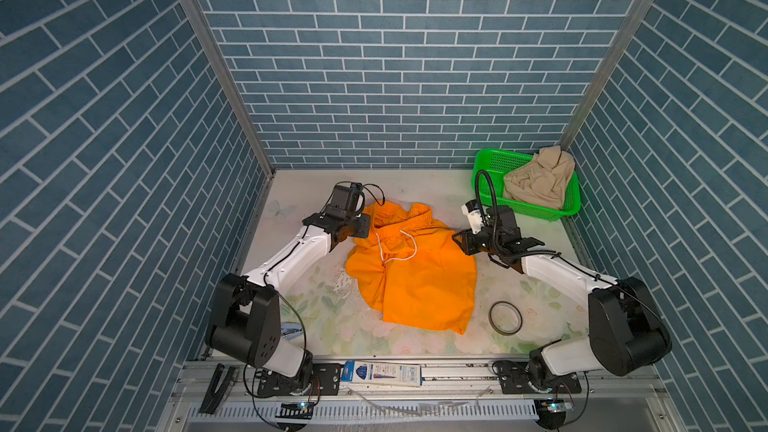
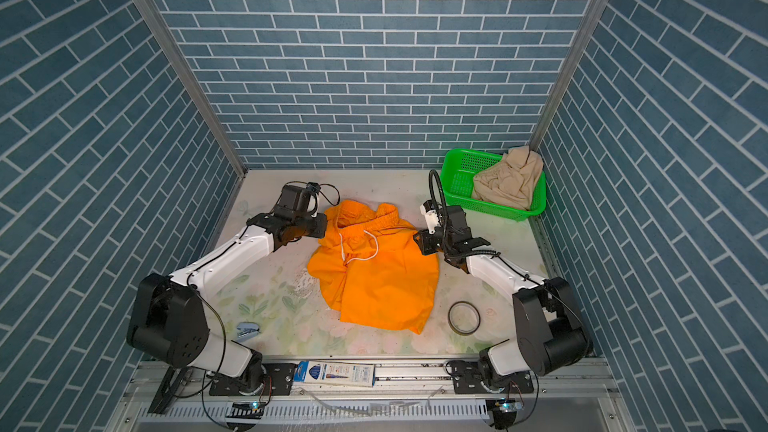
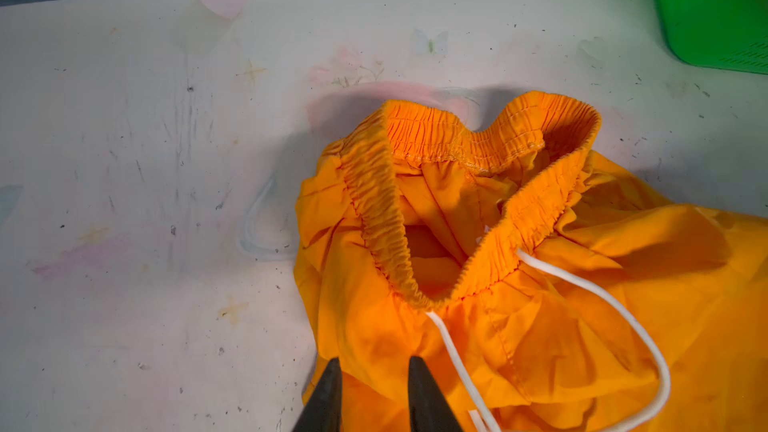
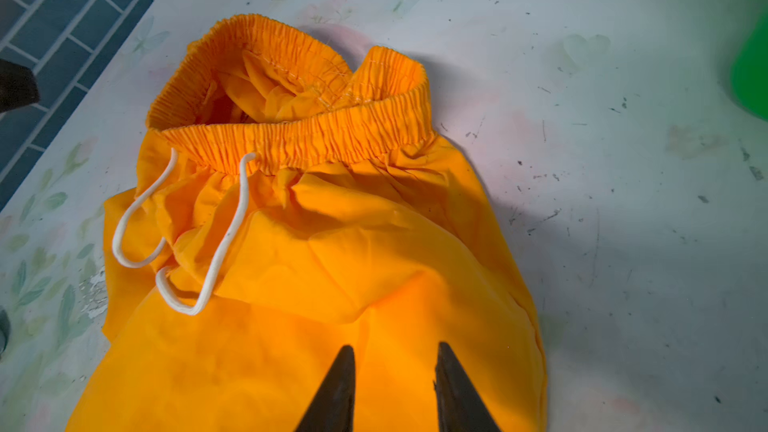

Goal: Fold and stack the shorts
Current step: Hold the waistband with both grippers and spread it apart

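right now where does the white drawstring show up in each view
Top view: drawstring loops on the orange shorts, mid-table.
Top view: same loop, same place on the shorts.
Left wrist: two strands trailing from the waistband.
Right wrist: two loops off the waistband, down the front of the shorts.
Shared landmark: the gathered waistband, where the cord exits.

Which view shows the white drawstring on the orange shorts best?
The right wrist view: both loops of the white drawstring lie fully in frame on the orange shorts. The left wrist view cuts it off at the frame edge; both top views show it whole but small.
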